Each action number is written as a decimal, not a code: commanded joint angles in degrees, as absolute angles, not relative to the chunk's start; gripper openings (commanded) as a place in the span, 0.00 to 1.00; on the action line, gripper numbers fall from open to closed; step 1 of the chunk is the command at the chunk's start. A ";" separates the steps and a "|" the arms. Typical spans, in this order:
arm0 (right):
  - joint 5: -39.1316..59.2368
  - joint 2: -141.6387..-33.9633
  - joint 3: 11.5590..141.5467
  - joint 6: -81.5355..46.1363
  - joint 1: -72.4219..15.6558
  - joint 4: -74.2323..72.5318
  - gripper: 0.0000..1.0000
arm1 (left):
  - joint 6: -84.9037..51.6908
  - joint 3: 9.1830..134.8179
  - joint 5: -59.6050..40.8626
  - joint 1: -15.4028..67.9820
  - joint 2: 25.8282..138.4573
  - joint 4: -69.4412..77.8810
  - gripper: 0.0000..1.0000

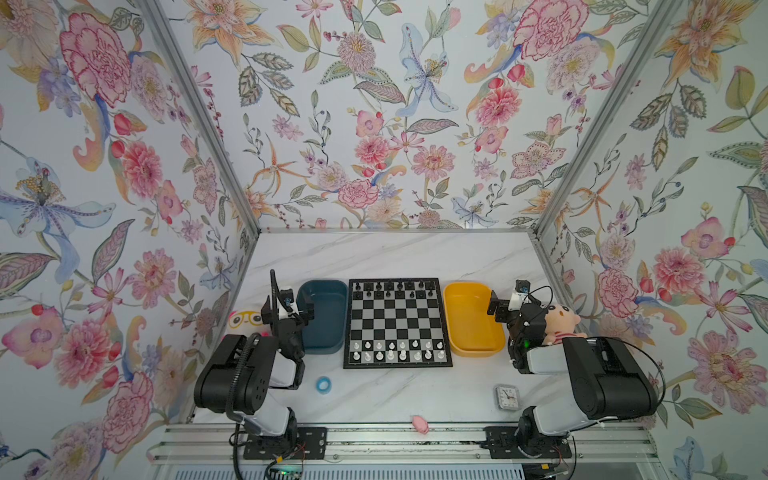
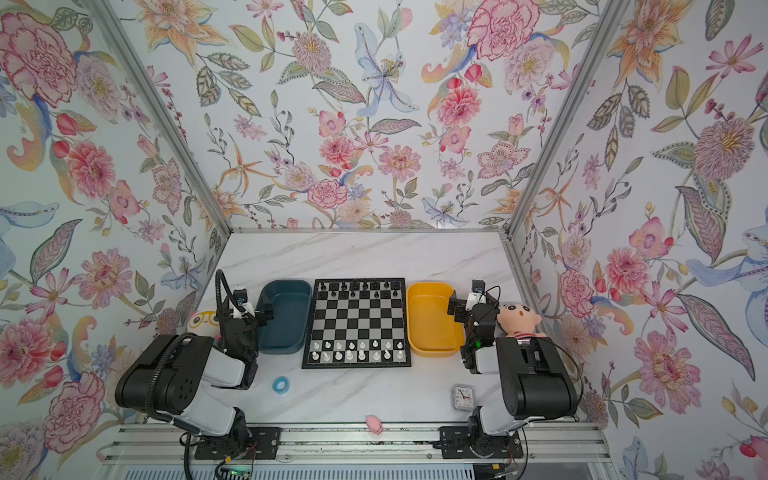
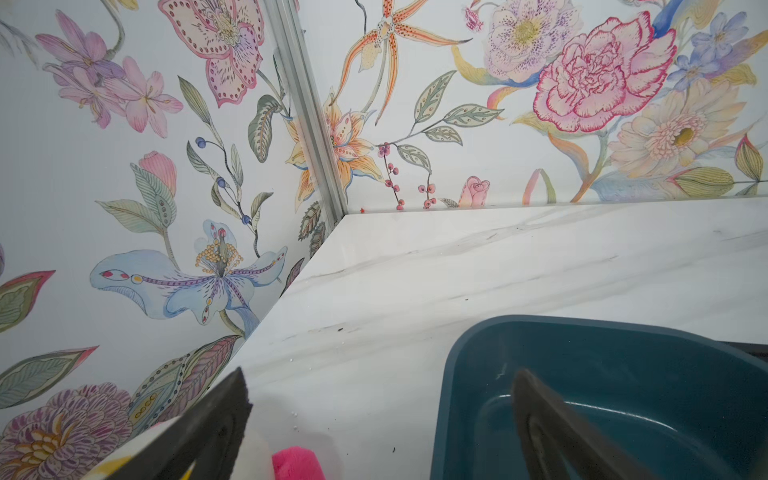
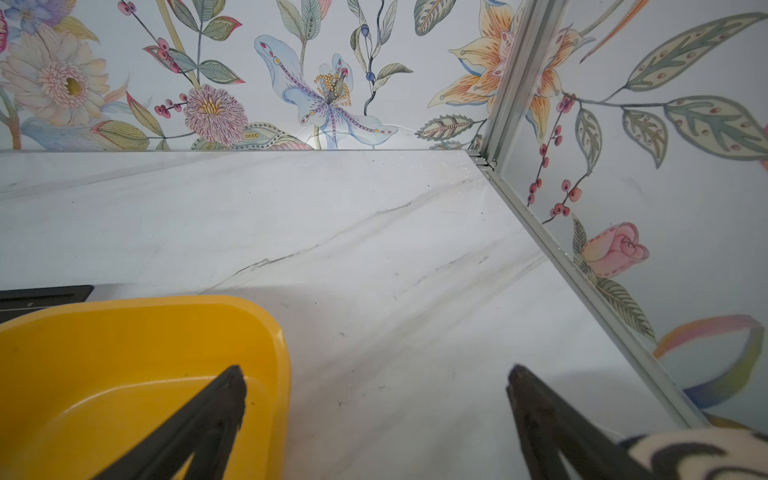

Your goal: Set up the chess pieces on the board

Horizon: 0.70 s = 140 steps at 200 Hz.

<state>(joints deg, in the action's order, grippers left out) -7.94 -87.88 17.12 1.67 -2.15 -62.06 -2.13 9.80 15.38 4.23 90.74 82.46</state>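
Both jaws stand spread to their widest and grip nothing. Your left gripper [image 1: 287, 313] straddles the outer wall of the teal bin [image 1: 322, 286], and your right gripper [image 1: 513, 309] straddles that of the yellow bin [image 1: 467, 286]. Both are clear of the squares.

You look to be at the checking stage. Both bins look empty and the four end rows appear filled, though a square or two in the far rows is too small to judge. Hold the arms off and read the rows before reaching in. If a man needs straightening, narrow the jaws first. Then come straight down over it and pinch the stem above the base, since neighbours crowd every side.

Under everything, the table [image 1: 395, 253] is a smooth white marble-look slab with grey veins, probably slick enough that a nudged board would slide. The board [image 1: 397, 320] lies flat between the bins, with glossy black and silvery squares inside a black border. The bins are rounded oblong plastic tubs with smooth walls. The chess pieces are tiny moulded plastic on round bases. The black men [image 1: 389, 286] fill the two far rows and the white men [image 1: 390, 355] the two near rows, with a few sitting off-centre.
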 commanded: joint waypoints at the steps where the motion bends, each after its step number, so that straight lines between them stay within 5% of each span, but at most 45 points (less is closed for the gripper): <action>1: -7.38 -88.44 16.73 0.83 -1.85 -63.19 0.99 | -2.79 10.08 14.85 3.71 90.35 82.00 0.99; 140: -7.29 -88.56 16.95 0.85 -1.84 -62.84 0.99 | -2.64 10.04 14.94 3.70 90.26 81.92 0.99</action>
<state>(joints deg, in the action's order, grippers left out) -7.90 -87.88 17.12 1.67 -2.15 -62.06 -2.17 9.80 15.38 4.23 90.74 81.41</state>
